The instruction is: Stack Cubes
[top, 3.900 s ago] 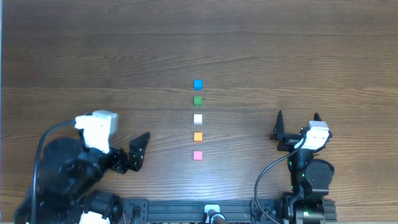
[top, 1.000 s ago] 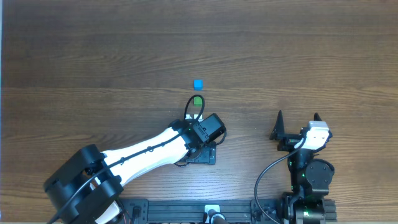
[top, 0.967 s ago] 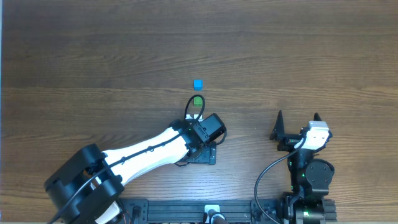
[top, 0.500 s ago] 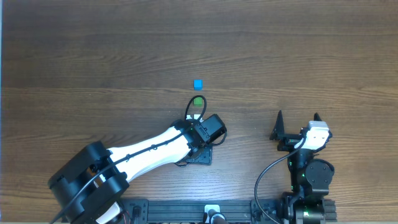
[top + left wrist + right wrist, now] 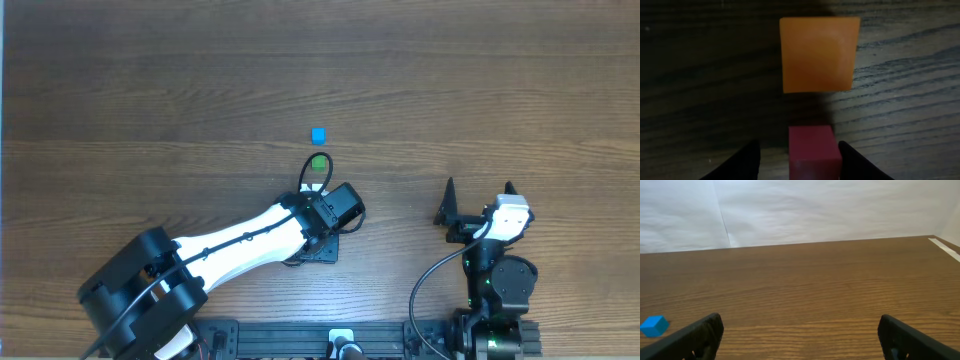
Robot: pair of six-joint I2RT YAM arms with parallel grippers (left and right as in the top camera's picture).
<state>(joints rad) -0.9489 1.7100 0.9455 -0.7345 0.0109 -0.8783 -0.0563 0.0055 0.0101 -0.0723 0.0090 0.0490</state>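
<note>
Dark brown wood grain covers the table (image 5: 150,80). The left arm (image 5: 240,243), white-shelled, stands at the left of the table's near edge and slants across to the middle. Its wrist sits over the near end of a line of cubes.

In the left wrist view, the left gripper (image 5: 799,159) is low over the wood with its jaws apart. Its two dark fingers (image 5: 747,160) straddle a pink-red cube (image 5: 814,155). The cube lies closer to one finger than to the other, and I cannot tell whether it touches that finger. The cube rests on the table. Just beyond it along the line is the orange cube (image 5: 820,54), flat on the wood with a narrow strip of table between the two.

In the top view, the green cube (image 5: 318,162) shows just past the wrist. The blue cube (image 5: 318,135) comes next, a little apart from it, towards the far edge. Both are single cubes lying on the table near its middle.

The right arm (image 5: 495,270) is folded up at the right of the near edge. The right gripper (image 5: 478,195) hangs above bare wood well to the right of the cubes, its jaws spread wide and holding nothing. Its wrist view looks across the table to a white wall (image 5: 830,210).
</note>
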